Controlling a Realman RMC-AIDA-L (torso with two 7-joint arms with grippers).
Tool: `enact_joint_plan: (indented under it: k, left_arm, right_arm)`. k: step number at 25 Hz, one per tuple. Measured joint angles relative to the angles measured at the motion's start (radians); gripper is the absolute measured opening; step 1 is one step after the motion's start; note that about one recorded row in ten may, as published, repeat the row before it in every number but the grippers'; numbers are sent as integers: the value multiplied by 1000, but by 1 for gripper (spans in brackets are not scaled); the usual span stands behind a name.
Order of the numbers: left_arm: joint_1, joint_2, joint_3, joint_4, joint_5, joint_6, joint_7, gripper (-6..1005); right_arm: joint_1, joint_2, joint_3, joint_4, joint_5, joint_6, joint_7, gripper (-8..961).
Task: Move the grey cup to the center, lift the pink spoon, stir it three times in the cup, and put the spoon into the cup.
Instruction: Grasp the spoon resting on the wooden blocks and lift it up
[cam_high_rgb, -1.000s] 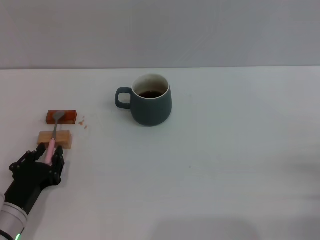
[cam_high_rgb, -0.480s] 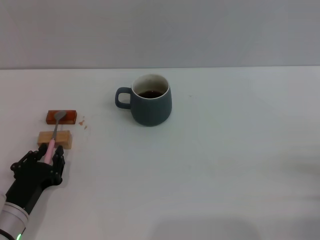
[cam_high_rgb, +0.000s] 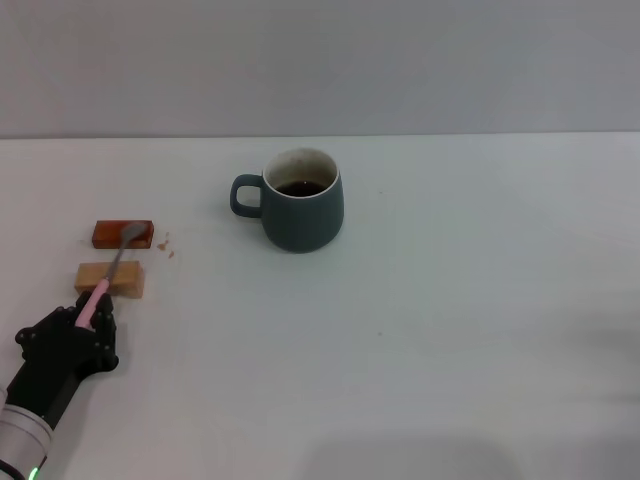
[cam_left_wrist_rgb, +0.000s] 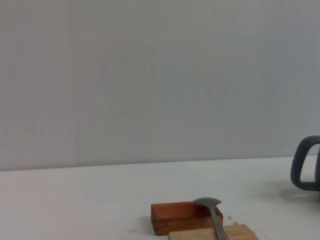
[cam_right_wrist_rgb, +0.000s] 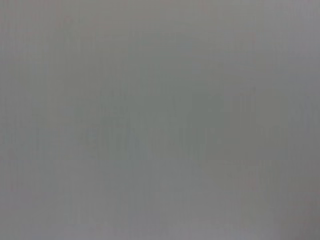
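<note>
One gripper, the left gripper (cam_high_rgb: 88, 318), is closing on the pink spoon (cam_high_rgb: 112, 271). Head view alone shows the grey cup (cam_high_rgb: 300, 200) whole; right wrist view shows only blank grey.

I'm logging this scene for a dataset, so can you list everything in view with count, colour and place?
mug: one, dark blue-grey with a white inside and dark liquid, upright near the table's middle, handle toward the robot's left.
spoon: one, pink handle and grey metal bowl, at the table's left, handle end in the left end effector, bowl over the reddish-brown block.
reddish-brown block: one, left side of the table, the farther of the two blocks.
tan block: one, just nearer the robot than the reddish-brown block, under the spoon's neck.
crumbs: a few, brown, beside the blocks.
table: one, white.
left end effector: one, black, at the near left, closing on the spoon's handle.
right end effector: not in view.
</note>
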Motion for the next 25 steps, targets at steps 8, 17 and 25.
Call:
enact_joint_plan:
  k: [8, 17, 25]
  left_arm:
    - [-1, 2, 7, -11, 7, 9, 7, 171]
    - [3, 5, 19, -15, 11, 63, 11, 171]
    - [23, 65, 15, -167, 68, 39, 8, 171]
  right_arm:
    - [-4, 0, -1, 2, 0, 0, 0, -1]
    - [-9, 0, -1, 8, 4, 2, 0, -2]
    - [-12, 0, -1, 10, 8, 0, 0, -1]
